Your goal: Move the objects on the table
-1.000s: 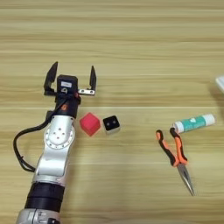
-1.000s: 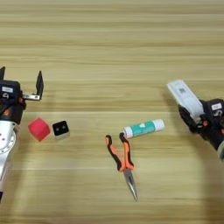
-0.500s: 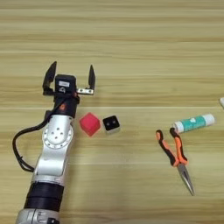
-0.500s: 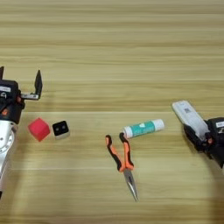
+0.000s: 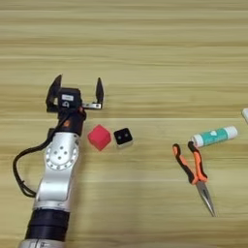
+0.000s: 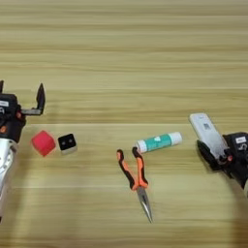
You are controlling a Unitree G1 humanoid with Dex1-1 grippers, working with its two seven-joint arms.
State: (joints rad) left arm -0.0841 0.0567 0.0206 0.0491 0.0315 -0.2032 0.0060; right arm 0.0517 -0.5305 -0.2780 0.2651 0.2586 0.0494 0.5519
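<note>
Bench (image 5: 145, 48) carries five small things. Red cube (image 5: 99, 137) sits at the left, with the black cube (image 5: 123, 137) at its 3 o'clock, just beside but apart. Pliers (image 5: 195, 172) lie right of centre, nose pointing to 5 o'clock; the tube (image 5: 214, 136) lies at their 1 o'clock, near, tilted slightly up to the right.

Left gripper (image 5: 75, 92) hovers at 11 o'clock of the red cube, fingers spread wide, holding nothing. Right gripper (image 6: 216, 155) is at the far right edge, fingers opening to let go of the white device (image 6: 208, 134), which sticks out toward 11 o'clock.

Handling, as judged: both cubes look light and rigid, best pinched across two flat opposite faces. Black cube is tiny, so easy to knock aside. Tube is round and light; likely to roll, so take it mid-body across its width. Pliers are stiff and heavier at the metal end; the rubbery orange-black handles offer the surest hold. Device is long and smooth; held near one end, it could pivot in the fingers.

Change from a second ago: the right gripper and device have drawn back toward the right edge and lower. Left gripper has drawn back slightly; cubes, pliers and tube are unchanged.
</note>
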